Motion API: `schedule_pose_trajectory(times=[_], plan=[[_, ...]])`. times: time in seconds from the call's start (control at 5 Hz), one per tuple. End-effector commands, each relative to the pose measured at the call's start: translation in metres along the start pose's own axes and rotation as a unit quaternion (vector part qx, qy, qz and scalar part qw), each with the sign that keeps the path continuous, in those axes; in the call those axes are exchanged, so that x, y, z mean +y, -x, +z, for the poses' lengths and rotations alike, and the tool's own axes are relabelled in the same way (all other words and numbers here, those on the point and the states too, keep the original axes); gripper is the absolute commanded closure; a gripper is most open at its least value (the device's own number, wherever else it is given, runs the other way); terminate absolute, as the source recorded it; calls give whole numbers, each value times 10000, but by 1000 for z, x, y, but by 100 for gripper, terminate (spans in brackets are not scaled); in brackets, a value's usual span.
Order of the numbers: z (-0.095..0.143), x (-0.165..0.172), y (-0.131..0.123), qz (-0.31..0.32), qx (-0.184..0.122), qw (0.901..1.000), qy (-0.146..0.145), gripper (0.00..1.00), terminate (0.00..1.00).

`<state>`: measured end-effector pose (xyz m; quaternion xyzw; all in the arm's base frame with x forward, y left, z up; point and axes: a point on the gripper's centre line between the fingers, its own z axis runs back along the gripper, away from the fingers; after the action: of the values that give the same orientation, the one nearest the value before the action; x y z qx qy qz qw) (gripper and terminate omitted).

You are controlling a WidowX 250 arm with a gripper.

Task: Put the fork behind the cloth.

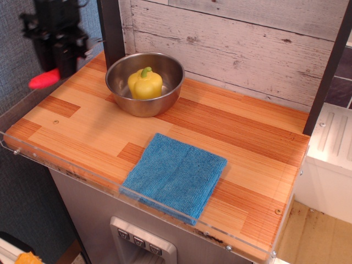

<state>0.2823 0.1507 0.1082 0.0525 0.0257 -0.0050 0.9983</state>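
While the square folded blue microfibre cloth (175, 176) lies flat near the front edge of the striped orange wooden tabletop (242, 137), at about six o'clock in the view, the black robot gripper (61, 61) hangs in the air at about ten o'clock, above the table's far left corner. Its jaws are clenched on the small fork with the thick red plastic handle (45, 79), which is lifted clear of the wood; the red handle end juts out below and to the left of the fingers, and a thin grey sliver that may be the metal head shows on the other side, at the gripper's three o'clock, though it is too blurred to be sure. The fork is well apart from the cloth, off toward the cloth's ten o'clock. Between the two, at about eleven o'clock in the view, a round shiny steel bowl (165, 93) sits on the tabletop near the back wall, and a yellow bell pepper with a green stem (145, 83) rests upright inside it. The gripper is just beside the bowl, at the bowl's nine o'clock, and does not touch it. A whitewashed wooden plank wall (236, 44) runs behind the table, a dark upright post (111, 30) stands right behind the bowl, and a clear plastic rim (66, 165) edges the table's front.
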Motion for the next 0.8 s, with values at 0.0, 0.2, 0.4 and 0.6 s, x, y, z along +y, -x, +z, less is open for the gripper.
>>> schedule_pose_trajectory(times=[0.0, 0.2, 0.4, 0.6], plan=[[34, -87, -17, -1047, -376, 9927, 465, 100, 0], [30, -137, -22, -1309, -379, 9890, 581, 100, 0], [16, -189, -34, -1157, -349, 9909, 595, 100, 0], [-6, -208, -52, -835, -234, 9931, 787, 100, 0]])
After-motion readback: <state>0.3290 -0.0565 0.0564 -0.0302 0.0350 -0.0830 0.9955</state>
